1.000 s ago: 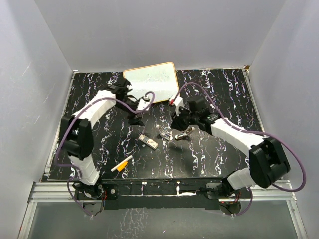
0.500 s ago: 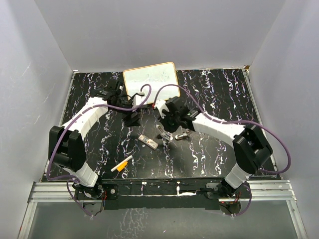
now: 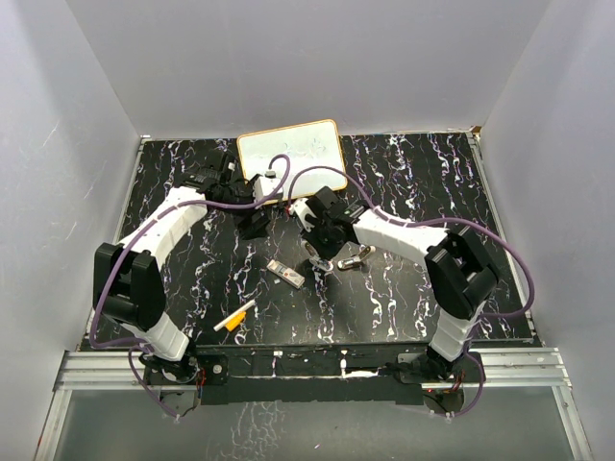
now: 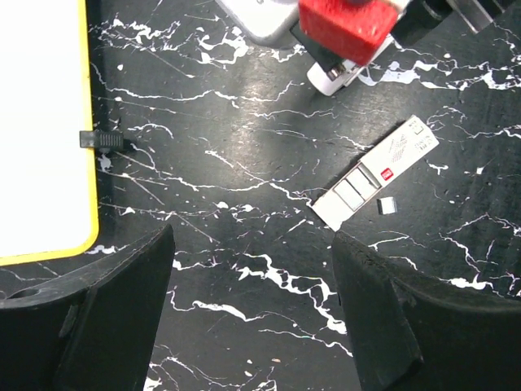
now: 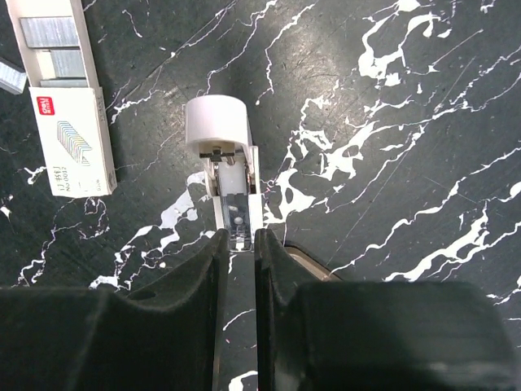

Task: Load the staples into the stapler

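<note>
Count: 1 staples pack (image 3: 286, 274), w/ 2 grey strip blocks (image 4: 355, 182) showing in its open end, + 1 small loose strip piece (image 4: 388, 205) just beside it. 2 staplers (image 5: 224, 155). 1 orange-and-white marker pen (image 3: 235, 317). 1 yellow-framed whiteboard (image 3: 291, 154), 1 small black tab (image 4: 102, 140) at its edge. 2 arms, 1 gripper each: left gripper (image 4: 252, 252), right gripper (image 5: 238, 244), 2 fingers apiece. 1 black marbled table (image 3: 423, 182).

Black table top (image 3: 423, 173) veined with white, boxed in on three sides by plain pale walls (image 3: 307, 58). Evenly lit, with soft shadows only. Edged along the near side by a metal rail (image 3: 538, 370); beneath it, a grey strip (image 3: 288, 423), possibly floor.
</note>
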Available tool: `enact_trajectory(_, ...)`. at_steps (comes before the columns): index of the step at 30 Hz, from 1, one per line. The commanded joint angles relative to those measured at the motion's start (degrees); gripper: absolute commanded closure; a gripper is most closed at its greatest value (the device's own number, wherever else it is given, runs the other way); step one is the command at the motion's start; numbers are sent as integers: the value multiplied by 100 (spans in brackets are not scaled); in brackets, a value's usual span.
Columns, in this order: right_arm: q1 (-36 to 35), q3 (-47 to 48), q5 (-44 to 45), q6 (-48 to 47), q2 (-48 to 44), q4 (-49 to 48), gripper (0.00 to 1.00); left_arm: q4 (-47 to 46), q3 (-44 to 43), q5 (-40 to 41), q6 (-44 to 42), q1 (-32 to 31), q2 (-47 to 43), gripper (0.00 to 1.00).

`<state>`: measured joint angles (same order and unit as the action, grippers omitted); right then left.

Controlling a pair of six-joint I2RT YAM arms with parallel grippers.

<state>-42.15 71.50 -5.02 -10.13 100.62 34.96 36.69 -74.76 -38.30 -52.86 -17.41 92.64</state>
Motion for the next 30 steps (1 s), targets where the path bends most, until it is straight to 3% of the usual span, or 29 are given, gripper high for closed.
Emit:
enact_trajectory(1,-49,400,47,51,224,234,89,-37,18,24,98,100,-336,24)
enact_trajectory(30,-171,755,218,-293,393,336,89,-52,173,44,-118,127,-405,24)
